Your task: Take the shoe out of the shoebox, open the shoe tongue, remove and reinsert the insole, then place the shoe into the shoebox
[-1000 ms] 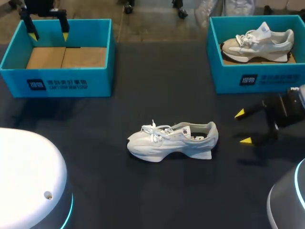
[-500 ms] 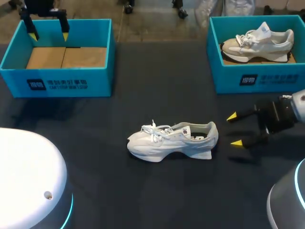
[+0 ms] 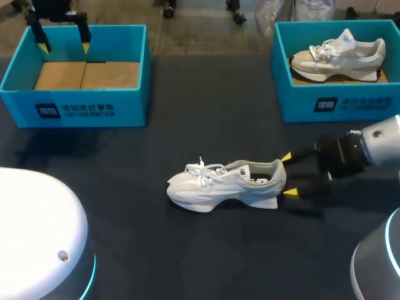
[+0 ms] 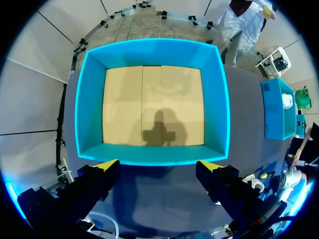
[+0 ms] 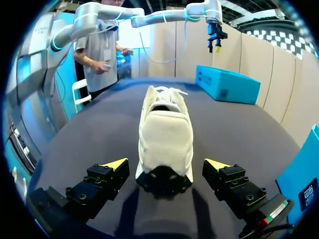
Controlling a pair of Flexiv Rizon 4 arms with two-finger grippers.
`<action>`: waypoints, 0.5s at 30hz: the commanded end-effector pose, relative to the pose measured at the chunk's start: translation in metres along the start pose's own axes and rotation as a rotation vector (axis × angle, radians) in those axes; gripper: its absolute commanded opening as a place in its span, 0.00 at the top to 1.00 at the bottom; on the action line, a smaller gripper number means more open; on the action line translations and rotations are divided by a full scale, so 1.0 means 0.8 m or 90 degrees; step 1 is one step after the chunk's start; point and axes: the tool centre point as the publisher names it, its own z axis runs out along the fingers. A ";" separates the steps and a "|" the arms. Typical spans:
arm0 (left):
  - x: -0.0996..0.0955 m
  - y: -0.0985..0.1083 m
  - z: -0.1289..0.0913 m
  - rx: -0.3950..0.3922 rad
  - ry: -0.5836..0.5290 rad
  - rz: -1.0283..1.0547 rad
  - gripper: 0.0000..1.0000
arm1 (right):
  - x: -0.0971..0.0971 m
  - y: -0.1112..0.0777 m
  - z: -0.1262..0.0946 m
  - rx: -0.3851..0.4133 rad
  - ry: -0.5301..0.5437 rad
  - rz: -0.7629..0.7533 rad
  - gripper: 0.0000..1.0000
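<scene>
Right hand [image 3: 288, 175] has slid left, fingers spread wide, now flanking the heel of the shoe [image 3: 225, 184] on the bench [image 3: 187, 256]. A grab looks imminent.

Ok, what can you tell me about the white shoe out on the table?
The white shoe is a sneaker with white laces and a thick pale sole, looking like soft cloth. It stands upright on the dark table, toe toward my left. Its heel sits between the open fingers of the right pincer; I cannot tell if they touch it.
</scene>
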 end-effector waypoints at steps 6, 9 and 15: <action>0.000 0.001 0.000 0.000 0.000 0.000 0.00 | 0.000 0.008 0.037 -0.017 0.002 -0.001 0.00; 0.000 0.001 0.000 0.000 0.000 0.000 0.00 | -0.001 0.006 0.042 -0.020 0.005 0.002 0.00; 0.000 0.001 0.000 0.000 0.000 0.000 0.00 | -0.004 0.010 0.051 -0.022 0.010 -0.001 0.00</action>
